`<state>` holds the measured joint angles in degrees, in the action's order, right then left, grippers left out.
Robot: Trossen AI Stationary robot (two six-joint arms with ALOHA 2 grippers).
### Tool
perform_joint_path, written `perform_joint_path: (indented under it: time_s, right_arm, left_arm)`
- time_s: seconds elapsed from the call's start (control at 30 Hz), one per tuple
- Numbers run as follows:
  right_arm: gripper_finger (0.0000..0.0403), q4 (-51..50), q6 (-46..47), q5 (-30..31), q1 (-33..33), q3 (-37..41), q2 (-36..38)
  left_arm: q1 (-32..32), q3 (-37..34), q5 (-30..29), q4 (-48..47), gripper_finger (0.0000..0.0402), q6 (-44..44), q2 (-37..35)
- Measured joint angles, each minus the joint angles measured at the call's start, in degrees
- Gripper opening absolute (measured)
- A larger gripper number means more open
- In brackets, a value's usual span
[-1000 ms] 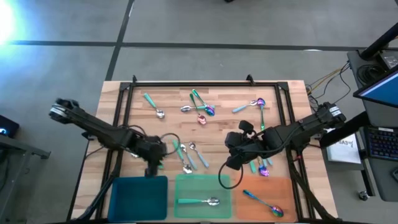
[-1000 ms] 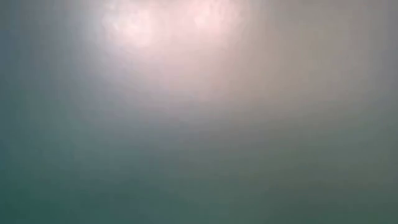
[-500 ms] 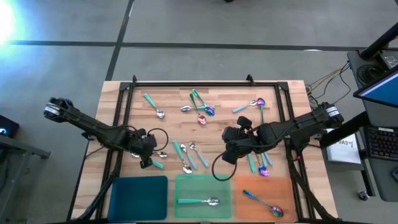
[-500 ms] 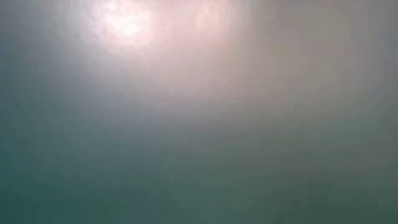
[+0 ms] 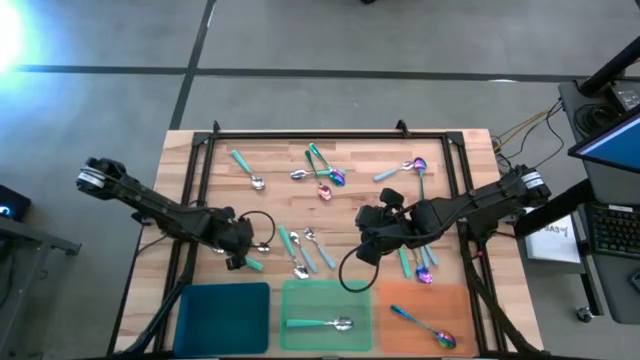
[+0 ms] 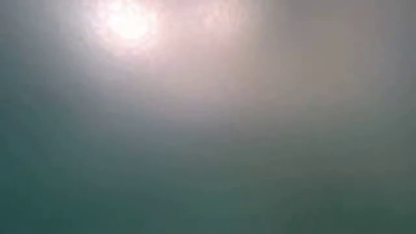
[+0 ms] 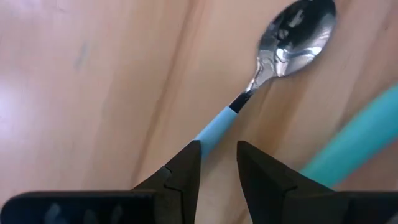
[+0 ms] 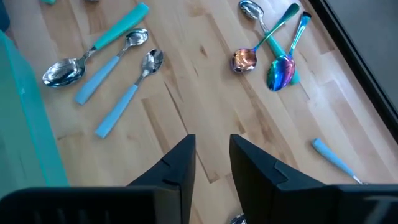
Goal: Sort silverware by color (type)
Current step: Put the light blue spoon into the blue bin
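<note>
- The left gripper [image 7: 216, 163] is down at the table on the left side, and its fingers straddle the pale blue handle of a small spoon [image 7: 273, 61]. The jaws are spread a little — the handle end runs in between the tips, but I cannot tell whether they are pinching it yet.
- That spoon lies flat on the wooden table [image 5: 460, 165], steel bowl pointing away from the gripper, with a teal-handled spoon [image 7: 367, 142] lying just beside it.
- The right gripper [image 8: 211, 160] hovers over bare wood near the middle of the table, jaws slightly apart and holding nothing.
- The other spoons are scattered — a small group with pale blue and teal handles [image 5: 300, 250] sits between the two grippers, a mixed cluster with rainbow-coloured ones [image 5: 322, 175] lies toward the far edge, and a few more lie by the right arm [image 5: 420, 265].
- Along the near edge stand three flat trays: the blue tray [image 5: 200, 330] looks bare, the green tray [image 5: 300, 300] holds one spoon, and the orange tray [image 5: 423, 319] holds a rainbow one.
- Handling, as I judge it: these spoons are light, stiff and thin, and they lie flush on the wood, so the fingertips must go right down to the surface.
- The polished bowl and neck look slippery; the coloured handle seems the better hold, taken nearer its middle so the spoon does not pivot or droop.
- The low view shows nothing usable.
</note>
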<state>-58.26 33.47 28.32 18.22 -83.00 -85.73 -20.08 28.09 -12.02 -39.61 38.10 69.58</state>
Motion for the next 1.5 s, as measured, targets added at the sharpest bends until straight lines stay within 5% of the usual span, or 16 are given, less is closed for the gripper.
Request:
perform_joint_path:
  time_s: [0.97,1.5]
  right_arm:
    - [0.0094,-0.20,-0.62,-0.24,0.00,0.00,0.00]
    - [0.0100,-0.31,-1.52,-0.24,0.00,0.00,0.00]
  left_arm:
    - [1.22,4.29,-3.35,-0.71,0.0091,-9.13,7.65]
    - [1.16,7.28,3.12,-1.46,0.0091,-9.81,3.75]
